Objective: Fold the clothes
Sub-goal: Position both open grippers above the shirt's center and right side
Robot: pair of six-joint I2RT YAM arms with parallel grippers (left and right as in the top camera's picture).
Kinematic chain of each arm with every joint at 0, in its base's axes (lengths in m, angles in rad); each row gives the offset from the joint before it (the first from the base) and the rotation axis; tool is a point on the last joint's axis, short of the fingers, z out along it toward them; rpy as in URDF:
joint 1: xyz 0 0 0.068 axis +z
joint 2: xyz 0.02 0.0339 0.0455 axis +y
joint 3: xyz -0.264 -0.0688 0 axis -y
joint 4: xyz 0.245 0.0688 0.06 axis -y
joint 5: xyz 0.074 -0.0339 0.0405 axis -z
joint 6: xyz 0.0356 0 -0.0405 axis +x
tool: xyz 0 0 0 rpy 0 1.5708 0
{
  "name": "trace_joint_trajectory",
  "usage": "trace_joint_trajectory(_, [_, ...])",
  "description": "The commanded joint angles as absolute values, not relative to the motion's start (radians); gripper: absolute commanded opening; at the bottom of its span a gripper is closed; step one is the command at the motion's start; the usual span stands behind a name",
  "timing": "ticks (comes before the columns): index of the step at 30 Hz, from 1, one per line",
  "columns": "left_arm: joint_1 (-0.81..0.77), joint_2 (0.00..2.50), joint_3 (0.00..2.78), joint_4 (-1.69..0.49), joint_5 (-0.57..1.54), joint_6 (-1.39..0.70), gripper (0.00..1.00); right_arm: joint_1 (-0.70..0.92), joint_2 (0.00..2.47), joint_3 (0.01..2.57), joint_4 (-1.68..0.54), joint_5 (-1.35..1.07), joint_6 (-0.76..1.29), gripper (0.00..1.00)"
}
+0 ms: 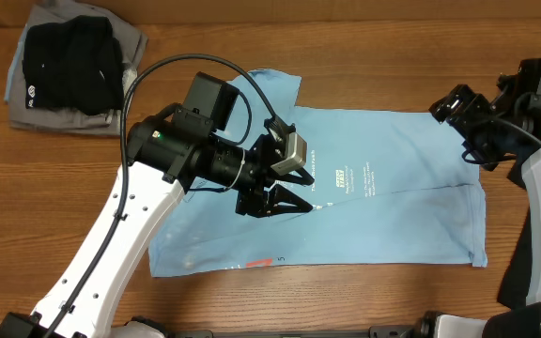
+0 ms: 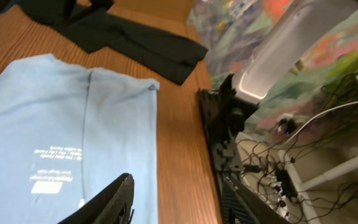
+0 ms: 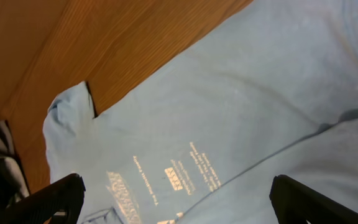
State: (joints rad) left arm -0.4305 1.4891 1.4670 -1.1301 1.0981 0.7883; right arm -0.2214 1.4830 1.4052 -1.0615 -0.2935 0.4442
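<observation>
The clothes are a light blue T-shirt (image 1: pixel 402 202) spread flat on the wooden table, with small white logos (image 1: pixel 347 178) facing up and a strip of red print (image 1: pixel 259 262) at its near edge. My left gripper (image 1: pixel 303 192) hovers over the middle of the shirt with its jaws apart and nothing between them. The left wrist view shows the shirt (image 2: pixel 42 124) and bare wood between the fingers (image 2: pixel 120 199). My right gripper (image 1: pixel 460 122) hangs above the shirt's far right corner. It stands wide open over the cloth (image 3: pixel 241 106), holding nothing.
A stack of black and grey folded garments (image 1: pixel 69 66) lies at the far left corner. A dark garment (image 2: pixel 129 40) lies past the shirt's edge in the left wrist view. The other arm's base (image 2: pixel 225 124) and cables (image 2: pixel 303 174) sit by the table edge.
</observation>
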Motion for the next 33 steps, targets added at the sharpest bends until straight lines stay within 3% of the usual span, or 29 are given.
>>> trace_joint_trajectory(1, [-0.432,1.491,1.48,-1.131,1.026,0.781,0.49,-0.21,1.465,1.402,-1.07,-0.358,0.445,0.99])
trace_joint_trajectory(11, [-0.432,1.491,1.48,-1.156,1.005,0.776,0.5,-0.122,1.306,1.402,-1.124,-0.358,0.444,0.99])
trace_joint_trajectory(25, [-0.432,1.491,1.48,-1.157,0.96,0.775,0.41,0.09,1.169,1.402,-1.327,-0.353,0.445,0.99])
trace_joint_trajectory(33, [-0.432,1.491,1.48,-1.174,0.958,0.641,0.4,0.15,1.167,1.402,-1.356,-0.349,0.452,0.99])
